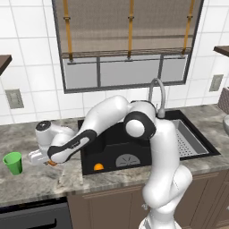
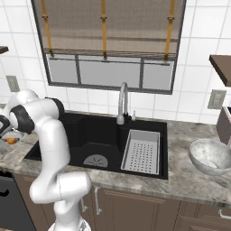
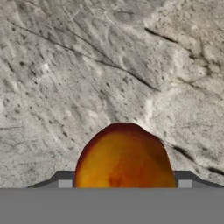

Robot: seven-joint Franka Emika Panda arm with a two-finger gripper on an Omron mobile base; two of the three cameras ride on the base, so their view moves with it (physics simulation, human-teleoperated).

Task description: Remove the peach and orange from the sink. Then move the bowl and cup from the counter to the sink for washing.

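A little green cup (image 1: 13,163) is standing far to the left on the grey stone counter (image 1: 40,185), all by itself.

Just to the right of the cup, the robot's arm is reaching down over the counter. Its gripper (image 1: 48,161) is hanging low there, left of the sink. From the hand view, the peach (image 3: 124,158) is sitting between the two fingers, dark orange with red-brown marks, and the stone counter is lying right under it. The fingers are standing wide, one on each side of the peach, but I cannot tell if they are squeezing the fruit or only standing beside it. From the left base view only a small bit of the peach is peeking out under the hand. From the right base view it is showing as a small orange spot at the left edge, on the counter beside the sink.

Next comes the big black sink (image 1: 109,166). The orange (image 1: 98,167) is lying inside it, near the front left corner, bright and smooth. A round grey drain plate (image 1: 127,160) is lying on the bottom to its right. A curved silver faucet (image 1: 157,95) is standing behind the sink. A grey tray with small holes (image 1: 188,142) is sitting in the right part of the sink.

Far to the right, the whitish-grey bowl (image 2: 211,156) is resting on the counter, well apart from the sink.
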